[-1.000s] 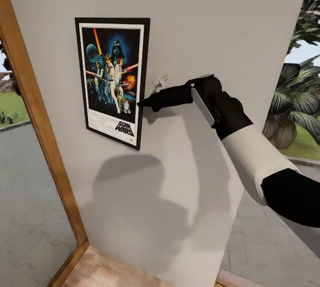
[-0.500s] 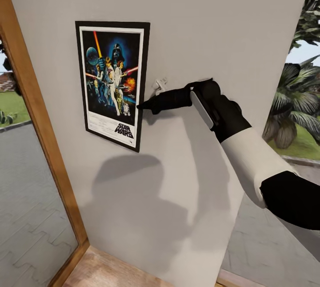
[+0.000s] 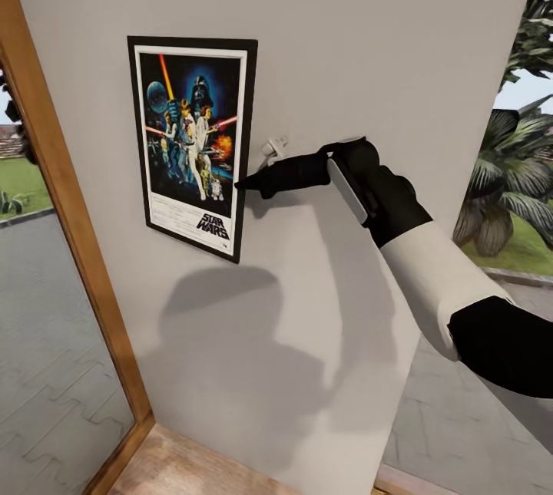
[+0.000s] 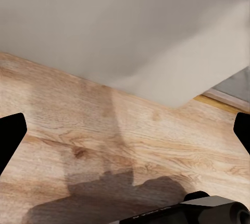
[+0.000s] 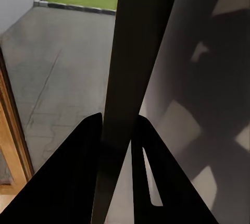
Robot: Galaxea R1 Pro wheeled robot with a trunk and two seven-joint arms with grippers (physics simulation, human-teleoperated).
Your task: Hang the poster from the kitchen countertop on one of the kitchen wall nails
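My left gripper [image 4: 125, 130] hangs with its fingers spread wide over the wooden floor [image 4: 104, 135], holding nothing. Further out, my right gripper [image 3: 247, 183] pinches the right edge of the poster [image 3: 192, 143], its fingers closed on the frame, the poster just off the grey wall [image 3: 346, 42] beside a white nail [image 3: 273, 148]

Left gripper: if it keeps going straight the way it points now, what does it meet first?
Likely the wooden floor, which lies straight ahead between the open left gripper fingertips. Depth is unclear.
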